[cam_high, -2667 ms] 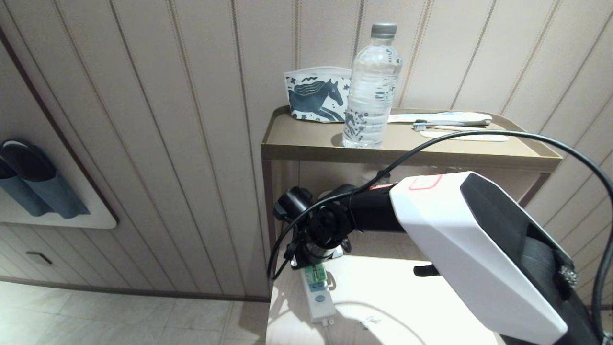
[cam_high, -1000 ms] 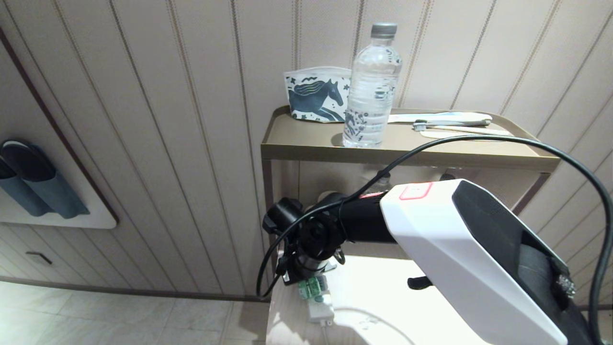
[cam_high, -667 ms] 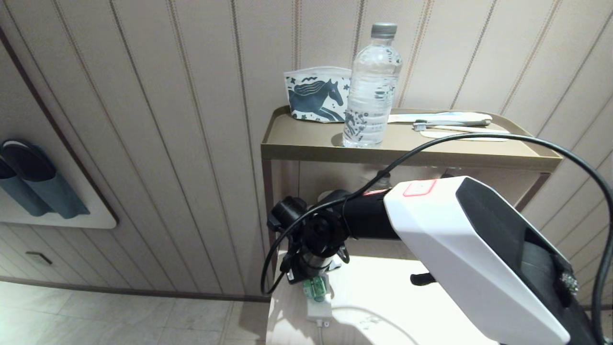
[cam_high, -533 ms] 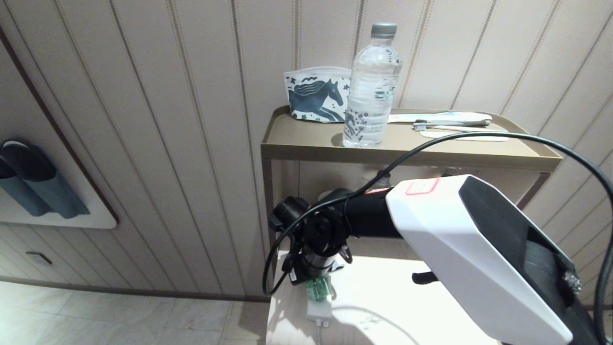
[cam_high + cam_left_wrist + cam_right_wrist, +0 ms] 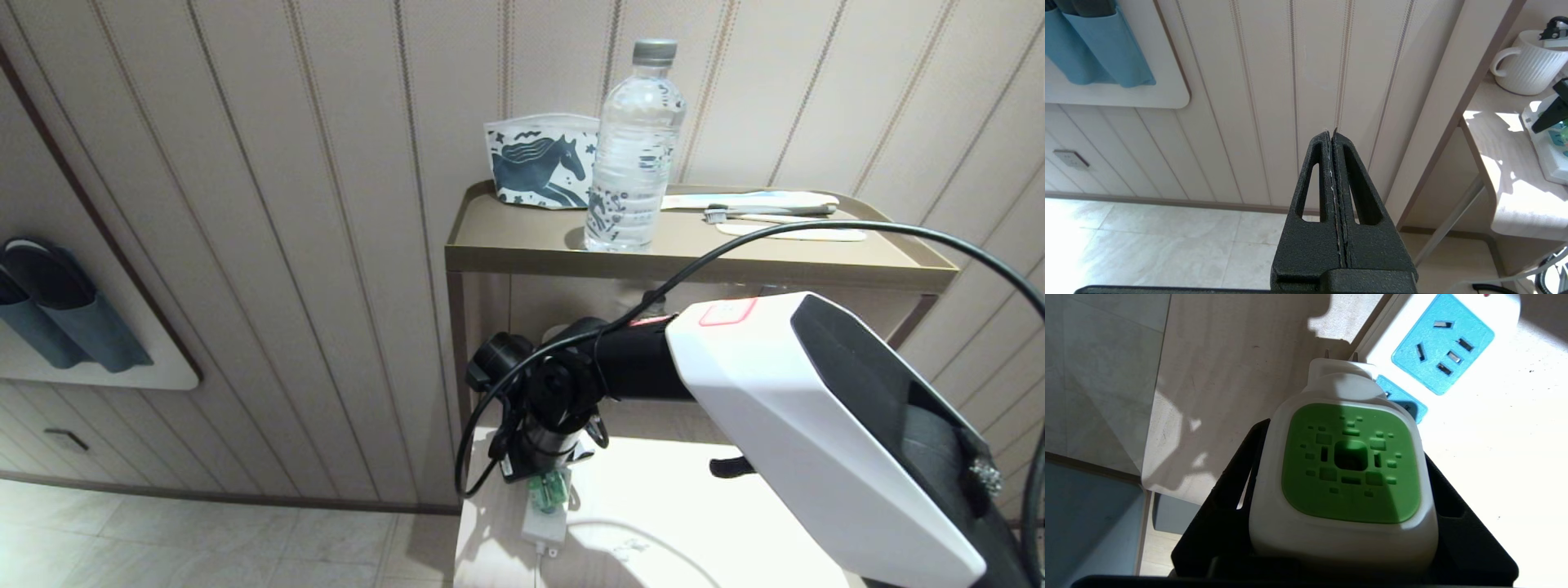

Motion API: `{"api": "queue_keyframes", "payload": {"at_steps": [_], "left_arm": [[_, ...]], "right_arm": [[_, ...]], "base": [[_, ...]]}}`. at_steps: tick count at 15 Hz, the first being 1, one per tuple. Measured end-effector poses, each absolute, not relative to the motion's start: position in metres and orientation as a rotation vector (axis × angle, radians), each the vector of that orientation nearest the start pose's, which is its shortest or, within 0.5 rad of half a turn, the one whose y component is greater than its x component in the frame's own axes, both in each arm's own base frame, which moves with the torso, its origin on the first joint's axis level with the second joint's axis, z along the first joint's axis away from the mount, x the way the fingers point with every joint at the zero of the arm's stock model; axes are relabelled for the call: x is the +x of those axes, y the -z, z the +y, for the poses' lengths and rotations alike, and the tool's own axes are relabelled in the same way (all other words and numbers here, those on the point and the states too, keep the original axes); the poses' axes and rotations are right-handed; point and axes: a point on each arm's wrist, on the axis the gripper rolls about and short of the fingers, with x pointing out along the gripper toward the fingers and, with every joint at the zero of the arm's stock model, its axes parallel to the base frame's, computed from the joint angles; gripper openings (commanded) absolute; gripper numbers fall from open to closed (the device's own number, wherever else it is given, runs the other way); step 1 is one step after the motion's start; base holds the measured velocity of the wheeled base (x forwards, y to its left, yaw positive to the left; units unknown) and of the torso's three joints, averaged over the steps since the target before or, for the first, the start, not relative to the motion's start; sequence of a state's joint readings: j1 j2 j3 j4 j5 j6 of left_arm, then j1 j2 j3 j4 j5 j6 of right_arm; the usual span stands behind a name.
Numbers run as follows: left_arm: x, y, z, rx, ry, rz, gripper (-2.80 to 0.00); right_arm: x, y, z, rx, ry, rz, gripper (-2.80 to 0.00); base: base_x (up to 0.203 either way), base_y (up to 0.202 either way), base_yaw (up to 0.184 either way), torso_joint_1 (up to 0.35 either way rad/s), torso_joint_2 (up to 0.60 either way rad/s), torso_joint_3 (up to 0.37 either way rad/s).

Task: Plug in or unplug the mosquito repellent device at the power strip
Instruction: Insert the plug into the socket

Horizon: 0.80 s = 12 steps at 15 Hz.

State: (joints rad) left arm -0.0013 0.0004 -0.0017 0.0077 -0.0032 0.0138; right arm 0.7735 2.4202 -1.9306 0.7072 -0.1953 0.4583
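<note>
My right gripper (image 5: 1347, 457) is shut on the mosquito repellent device (image 5: 1350, 465), its black fingers (image 5: 1241, 473) pressing both sides of the white head with the green top. The two metal prongs (image 5: 1354, 356) stick out past the head, free of any socket, beside the edge of the power strip (image 5: 1502, 318). One light-blue socket face (image 5: 1443, 347) lies bare and another is partly hidden under the device. In the head view the device (image 5: 547, 490) hangs just above the strip (image 5: 544, 527) on the lower shelf. My left gripper (image 5: 1333, 132) is shut, empty and parked away from the shelf unit.
The upper shelf (image 5: 522, 245) carries a clear water bottle (image 5: 635, 147), a horse-print pouch (image 5: 543, 163) and toothbrushes (image 5: 767, 211). A white mug (image 5: 1527, 65) stands at the back of the lower shelf. A black cable (image 5: 816, 233) arcs over my right arm. Slippers (image 5: 57, 310) hang on the wall.
My right gripper, still holding the device, has shifted slightly to the right over the power strip. The left arm has not moved.
</note>
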Motion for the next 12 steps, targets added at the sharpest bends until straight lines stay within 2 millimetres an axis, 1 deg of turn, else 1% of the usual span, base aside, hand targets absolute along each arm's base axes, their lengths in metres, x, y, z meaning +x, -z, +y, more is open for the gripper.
{"api": "queue_keyframes", "payload": {"at_steps": [4, 7, 12], "left_arm": [[-0.023, -0.075, 0.000, 0.013, 0.005, 0.006, -2.80], [-0.023, -0.075, 0.000, 0.013, 0.005, 0.006, -2.80], [-0.023, -0.075, 0.000, 0.013, 0.005, 0.006, -2.80]], "right_arm": [[0.323, -0.089, 0.317, -0.158, -0.255, 1.141, -2.80], [0.317, -0.090, 0.323, -0.164, -0.272, 1.138, -2.80], [0.311, -0.087, 0.320, -0.184, -0.255, 1.178, -2.80]], "base": [[0.000, 0.000, 0.000, 0.000, 0.00, 0.000], [0.000, 0.000, 0.000, 0.000, 0.00, 0.000], [0.000, 0.000, 0.000, 0.000, 0.00, 0.000]]}}
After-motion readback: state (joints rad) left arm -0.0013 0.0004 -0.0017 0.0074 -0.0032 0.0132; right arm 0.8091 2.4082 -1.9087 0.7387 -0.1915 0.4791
